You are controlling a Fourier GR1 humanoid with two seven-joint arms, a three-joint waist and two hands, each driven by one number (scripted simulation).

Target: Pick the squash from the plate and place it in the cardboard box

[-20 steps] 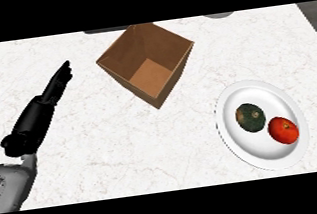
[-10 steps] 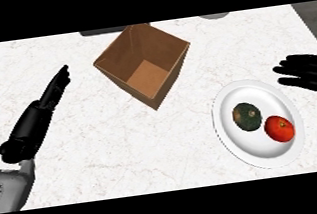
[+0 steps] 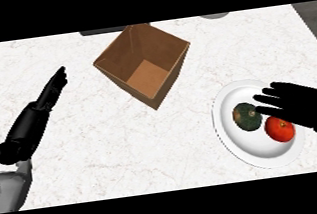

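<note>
Squash (image 3: 247, 116) is sitting on the white plate (image 3: 251, 152), on the left half of it, dark green with a little pale stem spot on top. Right next to it, toward the lower right, is a red tomato (image 3: 280, 129), and the two look like they're just about touching.

Room-wise: the plate is on the right side of the white marble bench (image 3: 122, 149), with its right rim hidden under the hand, so I can't tell how near it comes to the bench edge there. The cardboard box (image 3: 143, 63) sits up toward the far edge, turned corner-on like a diamond, open at the top so you can see the brown floor inside. There's a clear strip of bare bench between the box's near corner and the plate's left rim, nothing in the way. The whole middle and lower left of the bench is open too.

The right hand (image 3: 314, 108) comes in from the right edge and is over the plate, fingers (image 3: 272, 98) straight and spread, not curled round anything. The fingertips reach just to the right side of the squash and overlap the top of the tomato. Can't tell if they're actually touching the squash or hovering above.

The left hand (image 3: 42, 106) is well off to the left, fingers stretched out straight and pointing toward the far edge, holding nothing, well apart from the box.
</note>
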